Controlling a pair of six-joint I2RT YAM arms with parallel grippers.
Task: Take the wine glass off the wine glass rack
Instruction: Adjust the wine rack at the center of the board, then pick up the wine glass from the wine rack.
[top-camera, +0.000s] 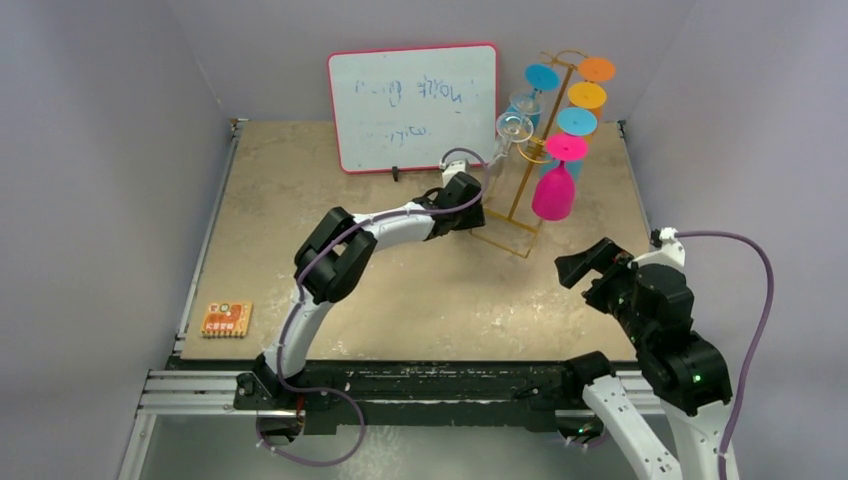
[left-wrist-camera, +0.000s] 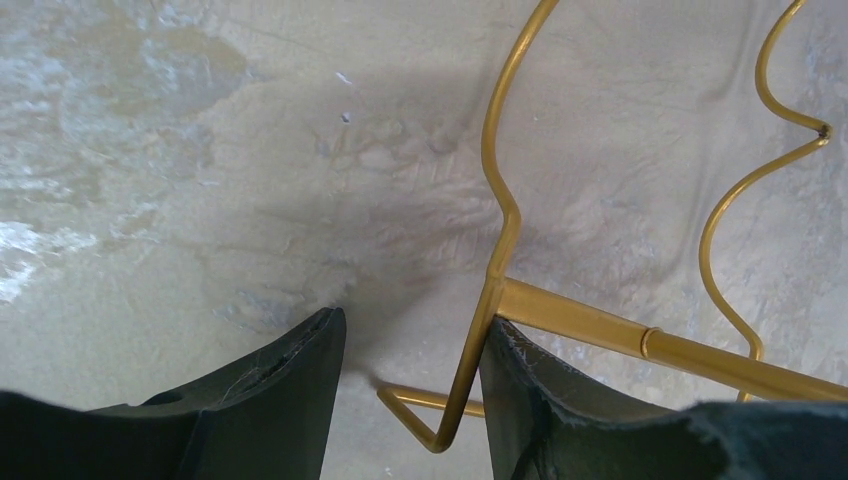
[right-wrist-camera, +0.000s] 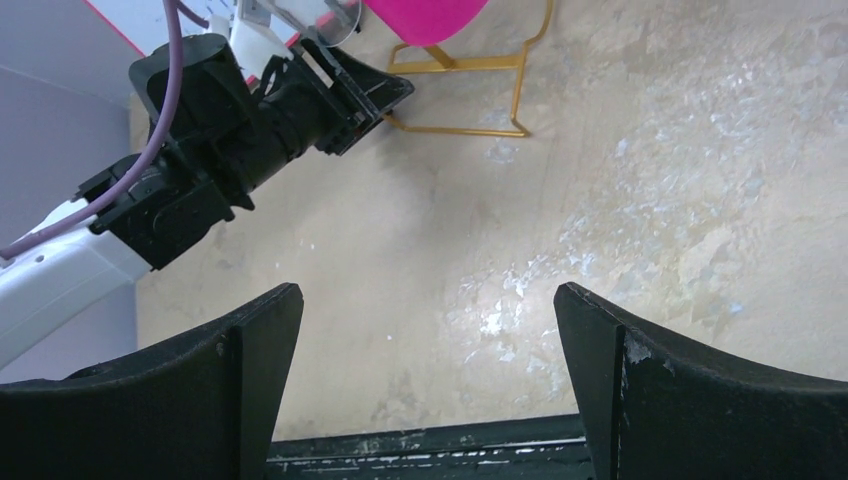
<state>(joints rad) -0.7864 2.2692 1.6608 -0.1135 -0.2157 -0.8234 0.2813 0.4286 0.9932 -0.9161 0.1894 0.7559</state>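
While the left gripper straddles a low wire of the wine glass rack, the pink wine glass hangs upside down from the rack.
The left jaws stand about half open around that wire, clamping nothing. The right gripper hovers over the desk in front of the rack, fully spread and empty. Sideways drift by the left gripper could snag the wire and tip the light rack, shaking glasses loose. Pulling the glass from an unsteadied rack risks the same.
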